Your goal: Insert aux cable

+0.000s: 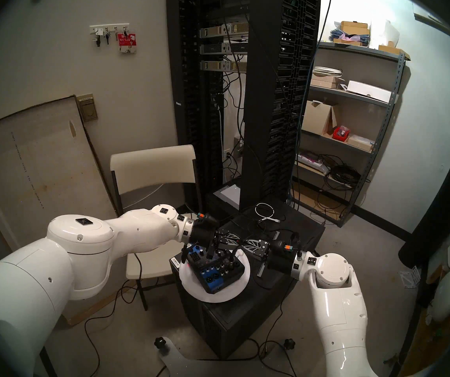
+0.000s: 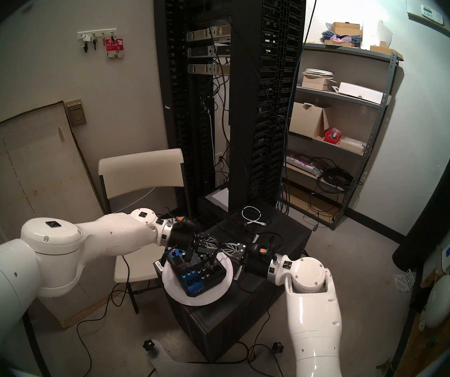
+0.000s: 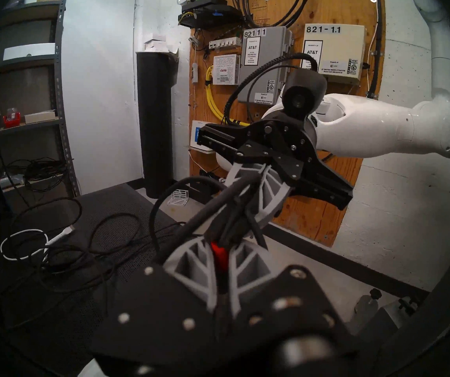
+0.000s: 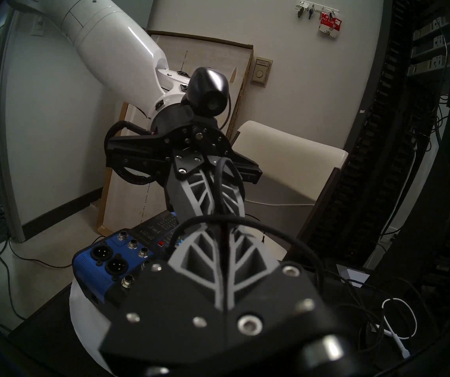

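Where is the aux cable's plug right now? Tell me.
Left wrist view, centre: the aux cable's plug is clamped in the left gripper, which meets the right gripper tip to tip.

Left pincer (image 1: 235,241), right pincer (image 1: 243,243) clamped, tip-to-tip.

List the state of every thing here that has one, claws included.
left claw: shut on the plug's red band
right claw: shut, tip to tip with the left claw; grip on the cable unclear
aux cable: held above the mixer, not plugged in
mixer: resting on a white disc, other plugs standing in its top
white cable: coiled, lying loose
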Tool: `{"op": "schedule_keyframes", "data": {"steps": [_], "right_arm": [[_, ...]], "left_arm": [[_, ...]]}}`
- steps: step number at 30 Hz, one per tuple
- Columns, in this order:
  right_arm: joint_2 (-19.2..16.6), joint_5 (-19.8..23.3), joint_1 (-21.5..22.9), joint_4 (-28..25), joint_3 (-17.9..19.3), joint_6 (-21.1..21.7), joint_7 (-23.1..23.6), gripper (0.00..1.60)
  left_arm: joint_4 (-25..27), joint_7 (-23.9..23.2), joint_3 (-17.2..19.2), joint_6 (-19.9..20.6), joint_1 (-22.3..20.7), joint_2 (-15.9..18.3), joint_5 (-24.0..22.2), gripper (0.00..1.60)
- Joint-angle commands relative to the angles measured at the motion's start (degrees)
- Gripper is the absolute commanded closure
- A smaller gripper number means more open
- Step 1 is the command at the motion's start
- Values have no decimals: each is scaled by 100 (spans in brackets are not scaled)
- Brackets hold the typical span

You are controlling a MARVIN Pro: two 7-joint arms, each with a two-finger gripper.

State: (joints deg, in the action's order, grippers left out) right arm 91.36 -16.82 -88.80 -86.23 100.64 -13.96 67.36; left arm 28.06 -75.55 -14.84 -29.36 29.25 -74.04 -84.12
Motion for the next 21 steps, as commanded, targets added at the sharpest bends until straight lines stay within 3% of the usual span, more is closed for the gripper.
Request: {"op": "schedule_keyframes", "data": {"steps": [1,7,21], "right_arm": [[-8,-37,-15,44,-5,28,-8,160],[-21,-9,-19,34,0,34,3,160],[-29,18,-12,48,-4,14,2,160]], "left_arm": [[206,-413,311,-69,-155,-92,-289,160],[139,-529,361,-165,-77,-120,-244,160],[-86,-312,292,-280,-216,-154,8,160]]}}
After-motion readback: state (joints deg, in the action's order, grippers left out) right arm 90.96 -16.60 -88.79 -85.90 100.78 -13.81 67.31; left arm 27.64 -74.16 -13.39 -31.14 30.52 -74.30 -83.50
